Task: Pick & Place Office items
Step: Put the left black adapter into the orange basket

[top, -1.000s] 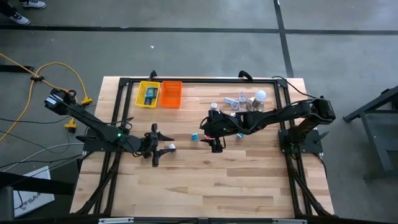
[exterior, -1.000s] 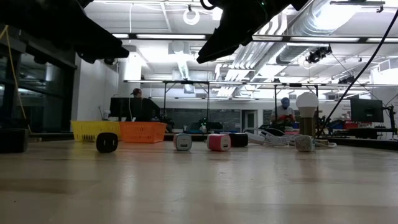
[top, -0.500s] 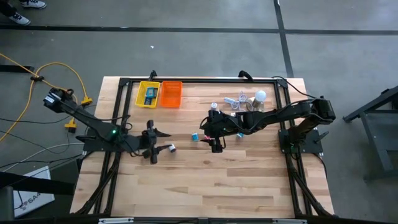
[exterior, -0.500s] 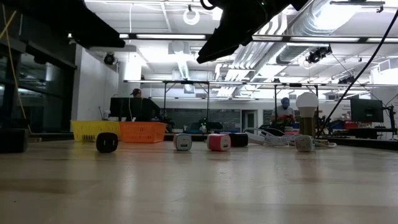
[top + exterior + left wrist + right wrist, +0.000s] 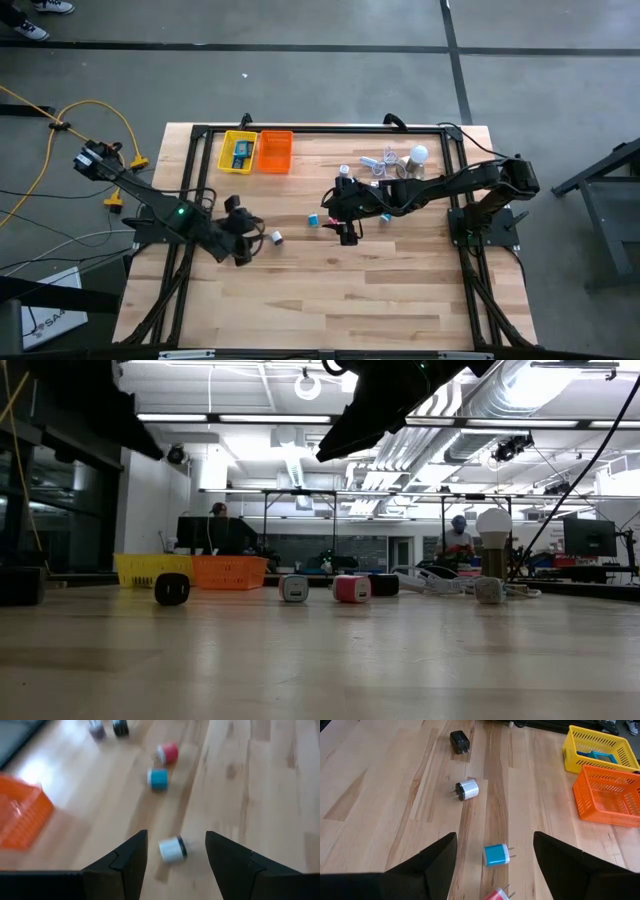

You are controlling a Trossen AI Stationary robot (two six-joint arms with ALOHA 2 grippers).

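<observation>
Two tools are sharing the tabletop [image 5: 400,280], and the left tool [image 5: 176,857] is the one drawing back from the nearest piece. Its fingers are standing partly spread with nothing between them, and the white plug [image 5: 172,849] is lying on the wood directly ahead in the gap line, clear of both fingers. In the high view this white plug [image 5: 276,237] is sitting just beside the left tool [image 5: 252,240], on the side toward the table's middle. Its short body is lying across the line of approach, black end pointing sideways. The right tool [image 5: 492,865] is hanging partly open and empty over the blue plug [image 5: 496,854]; a red plug [image 5: 496,895] is lying just beside it. Bare wood is surrounding the white plug, so a straight descent looks unobstructed. The orange basket [image 5: 275,152] and yellow basket [image 5: 238,151] are waiting side by side near the far edge.
</observation>
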